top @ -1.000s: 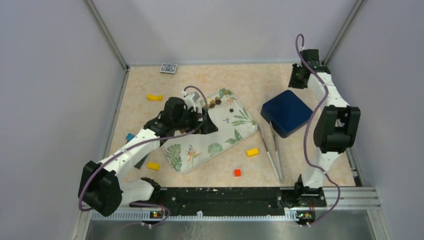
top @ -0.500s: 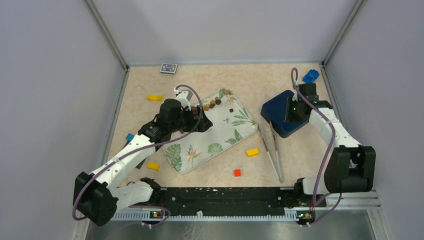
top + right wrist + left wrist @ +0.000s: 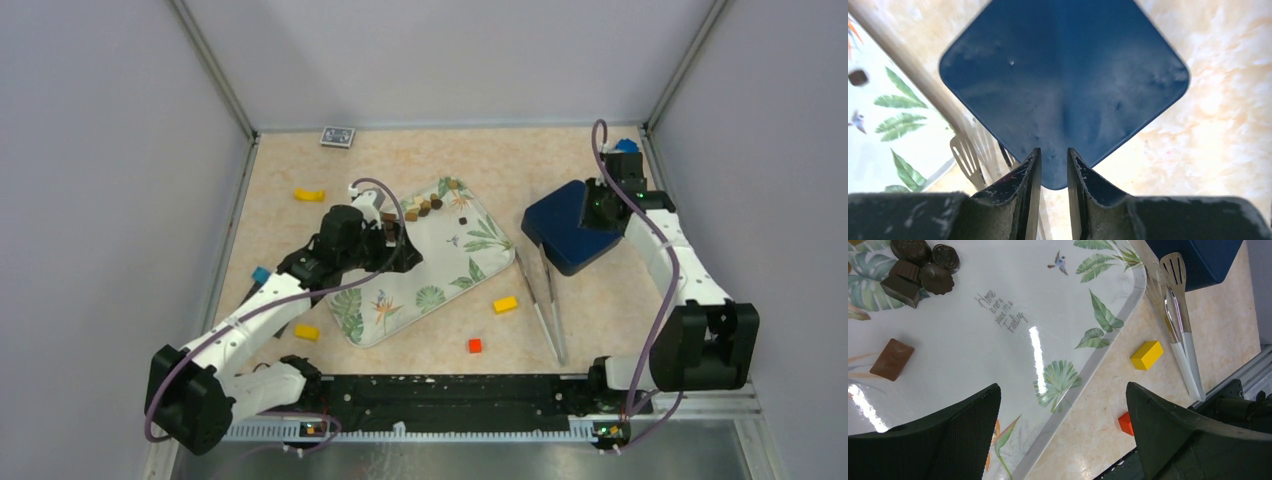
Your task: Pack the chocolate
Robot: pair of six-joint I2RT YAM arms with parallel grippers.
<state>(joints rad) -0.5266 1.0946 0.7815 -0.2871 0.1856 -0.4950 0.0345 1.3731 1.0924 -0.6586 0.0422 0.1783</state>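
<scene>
- Hovering over the leaf-print tray (image 3: 973,355), the left gripper (image 3: 1062,386) is standing wide open and holding nothing.
- Lying nearest its left finger is a single light brown chocolate (image 3: 892,359), flat on the tray and apart from the rest.
- Sitting further up the tray is the dark chocolate cluster (image 3: 918,270), its pieces touching each other near the tray's far corner.
- Resting off the tray on the tabletop (image 3: 1218,340) are a yellow brick (image 3: 1147,355), a red brick (image 3: 1126,423) and the tongs (image 3: 1180,330); none of these are for packing.
- Hanging above the blue box (image 3: 1063,75), the right gripper (image 3: 1050,150) is showing its jaws only narrowly parted, with nothing between them.
- Looking closed from above, the box is sitting beside the tray, with the tongs between the two.
- Judging the step: this seems to be the setup before packing, with the left arm lining up on a chocolate and the right arm attending to the box; no chocolate appears to be in the box yet.
- Calling for next: probably lowering the left gripper around one small piece, most likely the lone light brown one, and closing gently. The box likely needs opening first.
</scene>
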